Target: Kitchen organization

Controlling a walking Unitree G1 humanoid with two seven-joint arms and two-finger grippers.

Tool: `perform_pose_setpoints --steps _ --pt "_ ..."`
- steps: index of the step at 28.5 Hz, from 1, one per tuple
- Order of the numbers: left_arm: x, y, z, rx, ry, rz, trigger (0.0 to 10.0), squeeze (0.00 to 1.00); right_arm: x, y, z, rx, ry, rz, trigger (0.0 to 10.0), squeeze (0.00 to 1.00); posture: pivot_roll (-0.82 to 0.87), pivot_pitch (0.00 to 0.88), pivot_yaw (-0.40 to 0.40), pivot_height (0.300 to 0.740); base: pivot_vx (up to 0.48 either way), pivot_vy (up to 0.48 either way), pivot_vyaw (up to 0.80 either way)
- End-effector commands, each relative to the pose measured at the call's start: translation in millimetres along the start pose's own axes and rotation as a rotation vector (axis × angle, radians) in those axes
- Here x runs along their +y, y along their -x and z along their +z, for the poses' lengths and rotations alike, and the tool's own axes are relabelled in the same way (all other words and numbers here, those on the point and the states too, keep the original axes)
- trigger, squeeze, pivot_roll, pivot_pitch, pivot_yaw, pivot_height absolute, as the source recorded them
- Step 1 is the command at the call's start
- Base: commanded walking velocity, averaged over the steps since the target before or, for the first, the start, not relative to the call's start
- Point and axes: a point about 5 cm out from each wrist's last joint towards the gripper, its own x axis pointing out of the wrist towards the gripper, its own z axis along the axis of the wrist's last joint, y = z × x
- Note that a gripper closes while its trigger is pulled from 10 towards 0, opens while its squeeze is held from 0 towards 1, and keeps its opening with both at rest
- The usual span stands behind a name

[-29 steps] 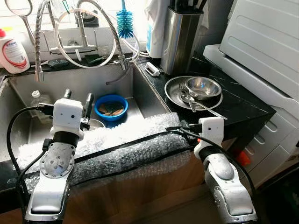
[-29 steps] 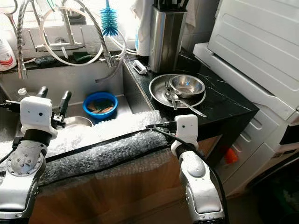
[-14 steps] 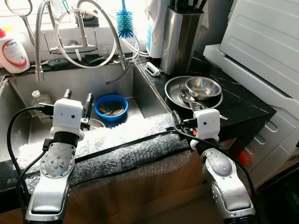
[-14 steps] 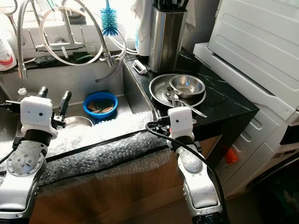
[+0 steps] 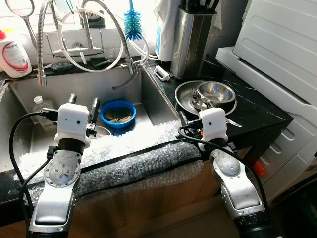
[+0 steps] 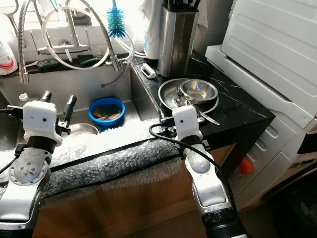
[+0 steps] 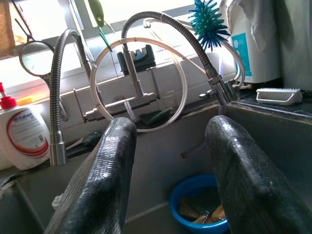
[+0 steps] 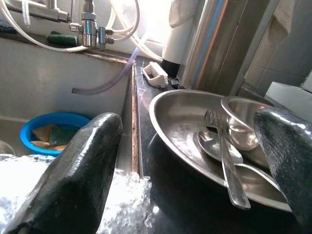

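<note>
counter edge: a sheet of clear bubble wrap point(image 5: 129, 161) with a black strap across it lies along the front rim of the steel sink point(image 5: 153, 101), nearest the robot.
worktop: black stone countertop point(image 5: 257, 111) to the right of the sink, with a white appliance point(image 5: 282, 44) beyond its right edge.
left gripper point(image 5: 82, 106): raised over the sink basin; in the left wrist view its two black fingers point(image 7: 105, 180) stand well apart, holding nothing and touching nothing.
right gripper point(image 8: 190, 165): at the corner where sink meets countertop, just short of the dishes; its fingers point(image 8: 73, 170) are spread wide with nothing between them.
sink contents: a round blue plastic bowl point(image 5: 118, 112) with scraps inside sits on the basin floor, ahead of the left gripper.
dishes: a wide shallow steel plate point(image 5: 185, 99) on the countertop holds a small steel bowl point(image 5: 215, 92), a fork point(image 8: 226, 161) and a spoon point(image 8: 209, 146).
behind the dishes: a tall steel knife block point(image 5: 190, 39).
back ledge: coiled-spring tap hoses point(image 5: 106, 20), a blue bottle brush point(image 5: 132, 22) and a white soap bottle point(image 5: 12, 54) under a bright window.
</note>
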Motion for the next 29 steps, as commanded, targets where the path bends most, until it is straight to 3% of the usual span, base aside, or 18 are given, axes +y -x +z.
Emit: perform_pose_setpoints --steps 1,6,11,29 --pt "-1.0 -3.1 4.0 -0.024 -0.007 0.002 10.0 0.00 -4.5 -3.1 0.6 -0.007 0.007 -0.007 10.0 0.00 -0.04 0.000 -0.055 0.727 0.000 0.000 0.00" --pt "-2.5 -5.3 5.5 -0.032 -0.003 0.000 10.0 0.00 -14.2 -10.0 -8.3 0.001 0.035 -0.047 10.0 0.00 -0.04 0.000 -0.056 0.727 0.000 0.000 0.00" --pt "-2.3 -5.8 6.6 -0.038 -0.006 0.000 10.0 0.00 -23.7 -10.5 -14.6 0.017 -0.065 -0.144 10.0 0.00 -0.04 0.000 -0.055 0.727 0.000 0.000 0.00" --pt "-2.1 -5.3 8.1 -0.040 -0.011 -0.001 10.0 0.00 -11.5 -12.0 -20.6 0.002 -0.110 -0.077 10.0 0.00 -0.03 0.004 -0.058 0.727 0.000 0.000 0.00"
